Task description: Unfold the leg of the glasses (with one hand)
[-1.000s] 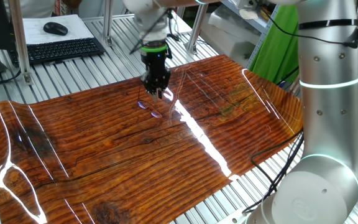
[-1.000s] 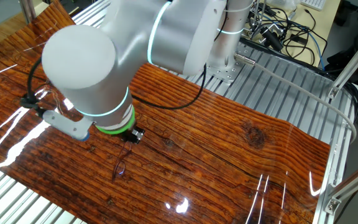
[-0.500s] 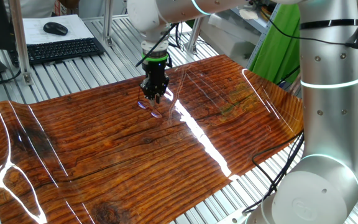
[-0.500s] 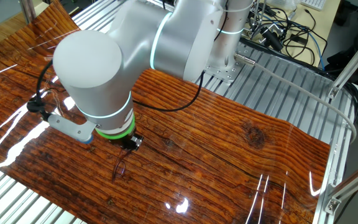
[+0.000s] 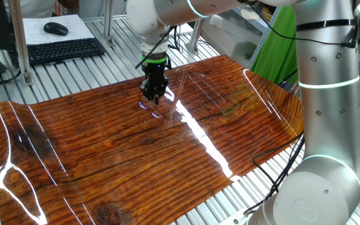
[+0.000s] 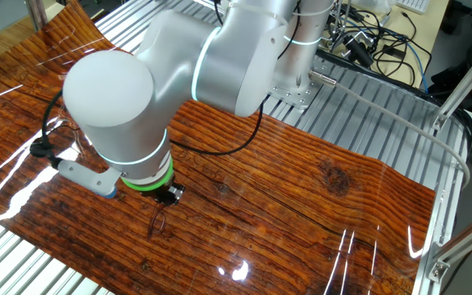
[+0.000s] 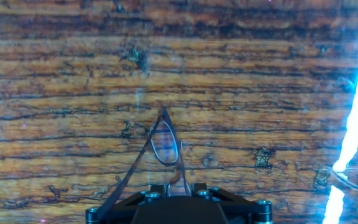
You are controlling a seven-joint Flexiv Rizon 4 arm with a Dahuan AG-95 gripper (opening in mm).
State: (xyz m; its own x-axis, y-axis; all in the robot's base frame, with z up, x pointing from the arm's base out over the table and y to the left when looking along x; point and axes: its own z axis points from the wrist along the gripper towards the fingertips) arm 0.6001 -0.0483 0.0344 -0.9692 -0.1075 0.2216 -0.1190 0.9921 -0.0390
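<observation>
The glasses (image 7: 165, 146) are a tiny dark wire frame lying on the wood-grain mat (image 5: 105, 144). In the hand view one lens stands just ahead of my fingers, and a thin leg (image 7: 124, 179) runs down to the lower left. My gripper (image 7: 171, 186) is low over the mat, its jaws nearly together with the frame still below them. In one fixed view the gripper (image 5: 153, 95) stands upright right behind the purple-blue lenses (image 5: 151, 110). In the other fixed view the gripper (image 6: 169, 194) is half hidden under the arm, with the glasses (image 6: 156, 221) just in front of it.
A keyboard (image 5: 61, 50) and a mouse (image 5: 55, 28) lie behind the mat at the far left. Bright glare streaks (image 5: 199, 134) cross the glossy mat. Cables (image 6: 375, 33) are piled behind the arm's base. The slatted metal table (image 6: 359, 115) surrounds the mat.
My gripper has come down and a little left toward the glasses, and its fingers have stayed nearly together. The glasses have stayed in place on the mat.
</observation>
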